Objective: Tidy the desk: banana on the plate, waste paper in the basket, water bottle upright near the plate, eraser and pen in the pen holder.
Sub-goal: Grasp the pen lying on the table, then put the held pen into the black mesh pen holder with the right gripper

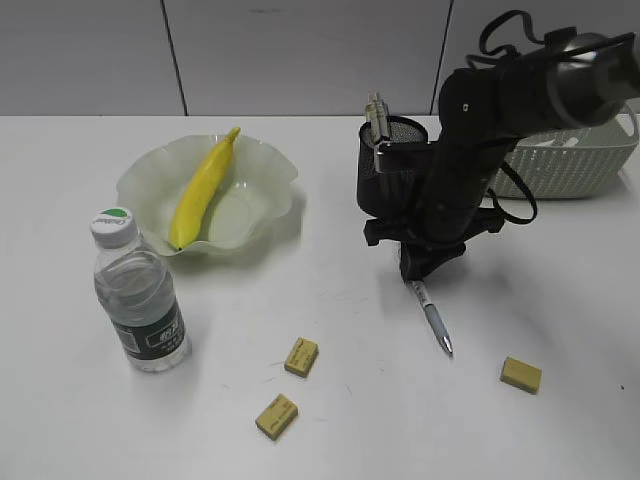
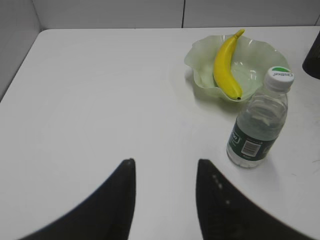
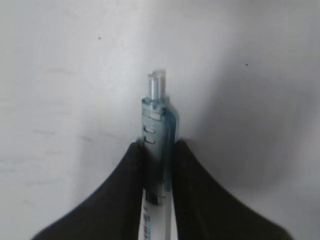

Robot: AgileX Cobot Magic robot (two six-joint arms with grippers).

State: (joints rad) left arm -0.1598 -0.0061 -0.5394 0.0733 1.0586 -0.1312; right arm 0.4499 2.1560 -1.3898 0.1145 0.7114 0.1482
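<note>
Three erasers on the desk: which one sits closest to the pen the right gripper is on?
The lone eraser on the right side, just right of the pen tip. The other two lie together farther left, toward the water bottle.

The right arm (image 1: pixel 470 150) is matte black throughout, built of thick rounded segments, with a silver-grey metal collar near its upper end and loose black cables looping over and beside it. Its right hand (image 3: pixel 159 172) shows two broad, smooth black fingers (image 3: pixel 125 200) tapering to rounded tips. The left hand (image 2: pixel 164 172) has matching dark, curved, tapering fingers (image 2: pixel 122 200).
</note>
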